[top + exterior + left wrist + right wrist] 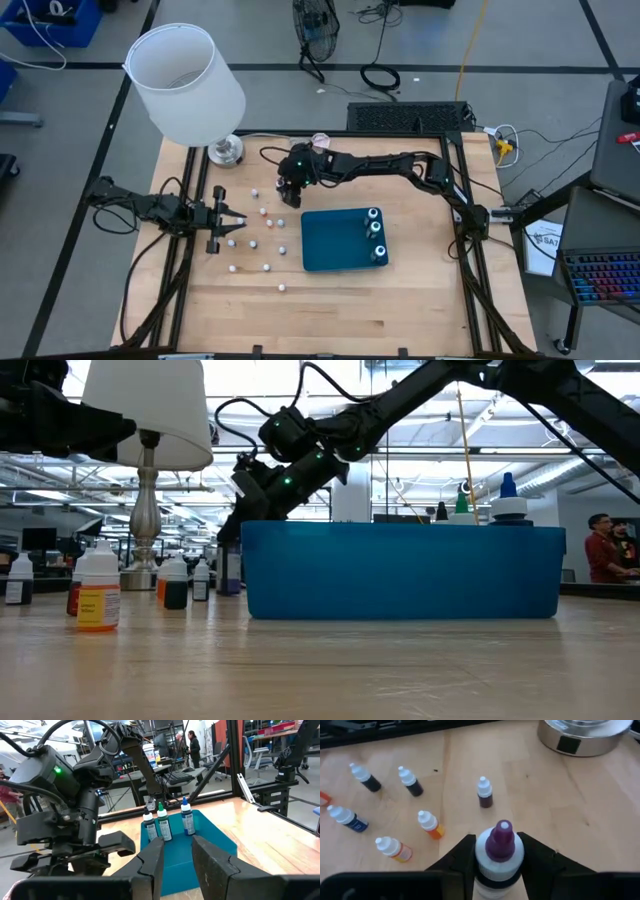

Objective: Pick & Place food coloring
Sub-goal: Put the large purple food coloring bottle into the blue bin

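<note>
Right gripper (496,862) is clamping a purple-tipped food coloring bottle (499,851) by its shoulders, just beyond the teal tray (325,245), likely for lifting it in beside three bottles (376,232) standing there. Left gripper (232,227), part-open and empty, is waiting at the table's left.

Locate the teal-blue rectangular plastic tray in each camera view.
High view: teal-blue tray, at the table's centre.
Low view: fills the middle.
Left wrist view: straight ahead, past the left gripper.
Right wrist view: not in it.
Shared landmark: three tall bottles standing inside the tray.
</note>
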Available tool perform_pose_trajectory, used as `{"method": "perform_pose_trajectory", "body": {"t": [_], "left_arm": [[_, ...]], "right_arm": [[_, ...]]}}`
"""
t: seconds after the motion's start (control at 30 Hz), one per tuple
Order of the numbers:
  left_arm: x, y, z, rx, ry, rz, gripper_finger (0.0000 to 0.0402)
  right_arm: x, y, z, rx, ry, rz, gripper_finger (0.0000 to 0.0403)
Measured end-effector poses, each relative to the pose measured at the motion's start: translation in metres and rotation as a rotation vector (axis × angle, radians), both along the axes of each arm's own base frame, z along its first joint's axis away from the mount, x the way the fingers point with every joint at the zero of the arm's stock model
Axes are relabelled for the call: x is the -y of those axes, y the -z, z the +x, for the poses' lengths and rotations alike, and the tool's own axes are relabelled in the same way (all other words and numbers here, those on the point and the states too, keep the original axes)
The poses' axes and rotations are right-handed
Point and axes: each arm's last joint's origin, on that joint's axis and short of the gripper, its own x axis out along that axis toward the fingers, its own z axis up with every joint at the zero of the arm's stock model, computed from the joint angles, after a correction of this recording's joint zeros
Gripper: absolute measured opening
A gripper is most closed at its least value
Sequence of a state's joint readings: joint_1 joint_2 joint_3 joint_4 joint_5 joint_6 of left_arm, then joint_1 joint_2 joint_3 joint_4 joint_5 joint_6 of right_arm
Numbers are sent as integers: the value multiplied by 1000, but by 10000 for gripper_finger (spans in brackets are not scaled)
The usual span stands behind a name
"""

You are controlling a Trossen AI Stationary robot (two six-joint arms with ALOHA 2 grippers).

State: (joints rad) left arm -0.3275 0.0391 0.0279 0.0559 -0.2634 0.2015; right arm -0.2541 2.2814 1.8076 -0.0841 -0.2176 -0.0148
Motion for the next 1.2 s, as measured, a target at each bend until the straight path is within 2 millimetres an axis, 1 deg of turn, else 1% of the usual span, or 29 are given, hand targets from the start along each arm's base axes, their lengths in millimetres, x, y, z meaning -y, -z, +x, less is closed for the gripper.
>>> {"method": "perform_pose_trajectory", "body": {"t": [0.03,0.13,0.2,0.33,0.5,0.57,0.63,0.77,0.9,1.07,1.2], "left_arm": [[0,0,0,-1,0,0,106],[0,0,0,0,0,0,106],[0,0,0,0,0,0,106],[0,0,0,-1,0,0,106],[0,0,0,-1,-1,0,106],[0,0,0,-1,-1,0,106],[0,0,0,1,-1,-1,106],[0,0,0,0,-1,0,106],[0,0,0,1,-1,-1,106],[0,0,0,0,-4,-1,106],[0,0,0,-1,-5,0,106]], "right_arm": [[-3,-1,0,0,-10,-3,108],[-18,-13,-2,-14,-57,-29,108],[-30,-28,-4,0,-94,-63,108],[-58,-65,-17,-15,-139,-113,108],[-99,-106,-43,-91,-135,-247,108],[-115,-116,-56,-111,-134,-276,108],[-131,-122,-70,-117,-147,-297,108],[-154,-117,-102,-132,-124,-328,108],[-165,-104,-137,-102,-47,-340,108],[-169,-77,-177,10,38,-319,108],[-162,-51,-202,93,90,-280,108]]}}
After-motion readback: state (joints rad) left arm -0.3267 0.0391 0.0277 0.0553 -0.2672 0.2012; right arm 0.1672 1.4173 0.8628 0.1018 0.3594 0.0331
